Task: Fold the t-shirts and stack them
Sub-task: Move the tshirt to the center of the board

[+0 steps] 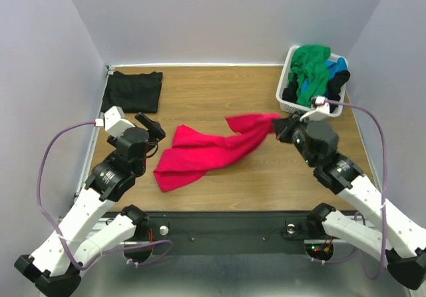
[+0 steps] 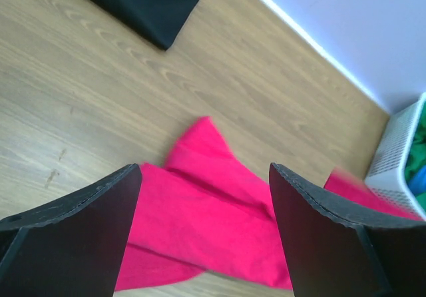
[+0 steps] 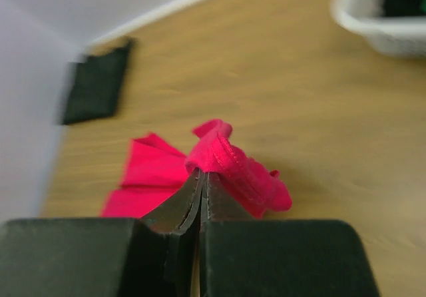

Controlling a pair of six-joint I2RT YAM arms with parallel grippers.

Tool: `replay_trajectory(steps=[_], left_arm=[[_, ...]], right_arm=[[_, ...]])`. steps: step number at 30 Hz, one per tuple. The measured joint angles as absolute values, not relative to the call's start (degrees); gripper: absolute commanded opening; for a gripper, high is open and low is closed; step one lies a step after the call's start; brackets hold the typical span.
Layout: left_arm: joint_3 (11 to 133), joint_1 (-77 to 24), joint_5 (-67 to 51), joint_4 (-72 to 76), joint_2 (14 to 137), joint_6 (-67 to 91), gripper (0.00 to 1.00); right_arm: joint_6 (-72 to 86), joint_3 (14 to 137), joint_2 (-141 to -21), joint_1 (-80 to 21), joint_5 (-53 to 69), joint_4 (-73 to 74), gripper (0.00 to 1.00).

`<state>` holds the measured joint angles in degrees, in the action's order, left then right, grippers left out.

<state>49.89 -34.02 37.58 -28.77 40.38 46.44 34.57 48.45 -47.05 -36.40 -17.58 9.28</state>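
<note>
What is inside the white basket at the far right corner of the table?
In the basket, a green shirt lies on top, blue cloth and black cloth beside it. Anything beneath them is hidden.

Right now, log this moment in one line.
left tool: open, empty | right tool: shut on crumpled pinkish-red cloth t-shirt | folded black cloth t-shirt: far-left corner

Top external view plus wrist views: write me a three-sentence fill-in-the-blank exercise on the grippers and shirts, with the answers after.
1. The right gripper is ____ on a bunched edge of the red shirt.
2. The left gripper, aimed at the red shirt, is ____ and holds nothing.
3. The black shirt lies flat at the table's far ____ corner.

Missing words: shut; open; left.
</note>
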Motion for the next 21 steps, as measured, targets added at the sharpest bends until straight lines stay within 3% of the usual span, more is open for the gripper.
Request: replay_trajectory(steps=[3,10,14,21], left_arm=[[48.2,-34.0,36.5,-27.7,43.6,47.0,0.89],[38.0,-34.0,30.3,-26.7,51.9,53.6,0.89],[29.6,-34.0,25.8,-26.0,50.2,58.4,0.89],[20.7,-34.0,19.6,-23.9,41.3,63.4,0.79]], right_arm=[[36.9,41.0,-46.9,-35.9,-27.1,15.3,0.01],[42.5,33.2,-56.1,-30.1,-35.7,23.4,0.01],[44.3,32.3,-57.7,-23.5,-36.7,24.5,0.01],[45.0,31.9,-57.8,-17.5,-37.7,25.2,0.01]])
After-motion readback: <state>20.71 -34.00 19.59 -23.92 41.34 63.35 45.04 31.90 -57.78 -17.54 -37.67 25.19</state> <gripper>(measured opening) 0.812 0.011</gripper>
